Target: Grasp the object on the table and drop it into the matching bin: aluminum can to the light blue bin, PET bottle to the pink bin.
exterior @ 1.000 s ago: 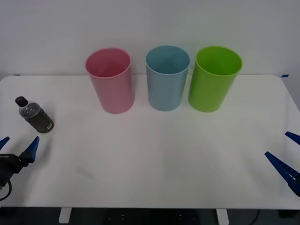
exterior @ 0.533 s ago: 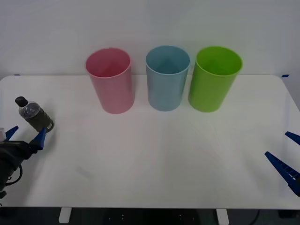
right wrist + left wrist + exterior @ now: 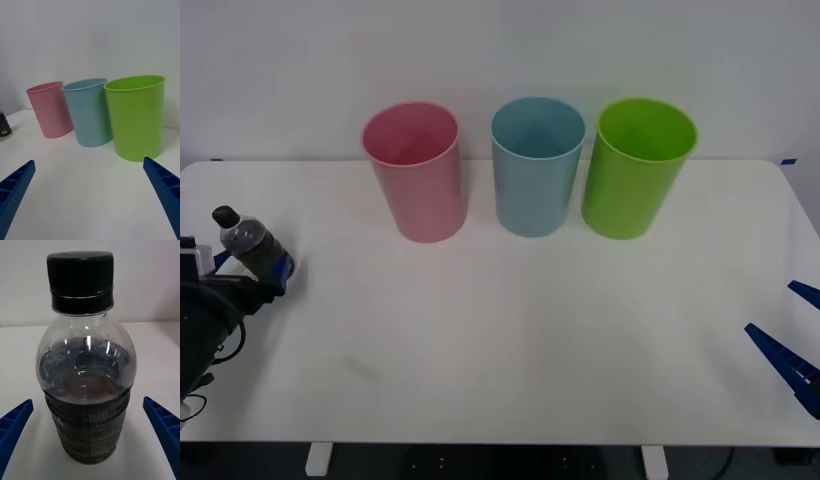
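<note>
Both fingers of the left gripper [image 3: 90,438] stand apart, flanking the PET bottle [image 3: 87,375]: pre-grasp. Next: close, lift toward the pink bin [image 3: 416,170]. Right gripper [image 3: 90,198] parked, fingers apart.

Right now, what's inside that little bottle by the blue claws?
The PET bottle holds dark liquid in its lower half; above it the clear plastic looks empty. A dark label hides its lowest part. The open left gripper flanks it.

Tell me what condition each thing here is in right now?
PET bottle: upright on the table, black cap on, dark liquid partway up.
Left end effector: open, one finger on each side of the bottle, not gripping.
Right end effector: open, idle at the table's right edge.
Pink bin: upright.
Light blue bin: upright.
Green bin: upright.
</note>
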`<move>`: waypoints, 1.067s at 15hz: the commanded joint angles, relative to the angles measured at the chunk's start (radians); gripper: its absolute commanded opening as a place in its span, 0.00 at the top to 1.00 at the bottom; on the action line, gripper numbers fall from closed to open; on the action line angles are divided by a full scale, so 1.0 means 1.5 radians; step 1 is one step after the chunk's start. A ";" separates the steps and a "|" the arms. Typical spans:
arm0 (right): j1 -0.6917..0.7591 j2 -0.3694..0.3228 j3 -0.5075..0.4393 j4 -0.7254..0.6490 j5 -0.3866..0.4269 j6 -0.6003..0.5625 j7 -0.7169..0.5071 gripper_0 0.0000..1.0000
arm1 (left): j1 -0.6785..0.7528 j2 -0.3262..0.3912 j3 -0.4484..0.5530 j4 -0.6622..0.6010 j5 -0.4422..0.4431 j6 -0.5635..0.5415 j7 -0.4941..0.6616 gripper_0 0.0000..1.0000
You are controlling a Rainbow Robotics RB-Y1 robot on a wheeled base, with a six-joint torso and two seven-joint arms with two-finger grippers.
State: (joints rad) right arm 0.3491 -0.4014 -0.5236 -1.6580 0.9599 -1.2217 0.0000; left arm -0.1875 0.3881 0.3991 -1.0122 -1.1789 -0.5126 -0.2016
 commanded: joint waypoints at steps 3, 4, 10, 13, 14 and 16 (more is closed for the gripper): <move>0.000 0.000 0.000 0.000 0.000 0.000 0.000 0.00 | -0.041 -0.004 -0.002 0.030 -0.023 0.015 -0.004 0.00; 0.000 0.000 0.000 0.000 0.000 0.000 0.000 0.00 | -0.045 -0.006 -0.003 0.031 -0.027 0.018 -0.004 0.00; 0.000 0.000 0.000 0.000 0.000 0.000 0.000 0.00 | -0.048 -0.008 -0.008 0.031 -0.030 0.026 -0.004 0.00; 0.000 0.000 0.000 0.000 0.000 0.000 0.000 0.00 | -0.048 -0.008 -0.008 0.031 -0.028 0.026 -0.005 0.98; 0.000 0.000 0.000 0.000 0.000 0.000 0.000 0.00 | -0.048 -0.008 -0.008 0.031 -0.028 0.025 -0.006 1.00; 0.000 0.000 0.000 0.000 0.000 0.000 0.000 0.00 | -0.048 -0.008 -0.009 0.031 -0.028 0.025 -0.006 1.00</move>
State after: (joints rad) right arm 0.3491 -0.4014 -0.5236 -1.6580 0.9599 -1.2217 0.0000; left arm -0.2593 0.3757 0.3860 -0.9663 -1.2215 -0.4750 -0.2110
